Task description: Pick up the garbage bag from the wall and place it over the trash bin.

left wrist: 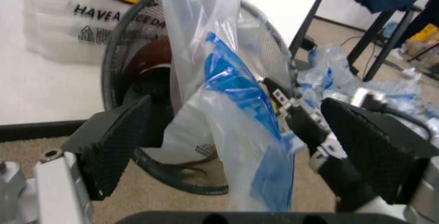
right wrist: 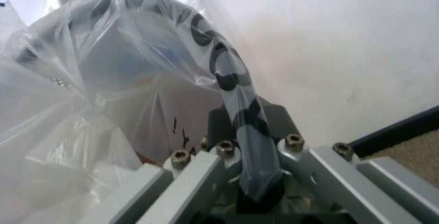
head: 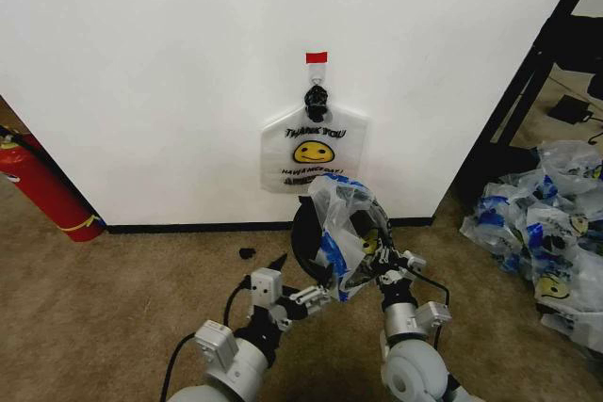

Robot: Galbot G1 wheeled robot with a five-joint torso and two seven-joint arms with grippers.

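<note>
Visibly, right claw (head: 382, 253) clamps garbage bag (head: 341, 233); left claw (head: 325, 292) spread; wall bag (head: 312, 150) reads "THANK YOU".

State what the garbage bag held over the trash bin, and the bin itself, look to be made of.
The garbage bag, pinched in the right claw, looks like thin glossy plastic film: see-through and crinkled, with blue print. The trash bin seems rigid dark mesh, likely metal wire, its rim smooth; exact material is uncertain.

Left pincer (left wrist: 233, 147) agape, right pincer (right wrist: 247, 183) clamped
</note>
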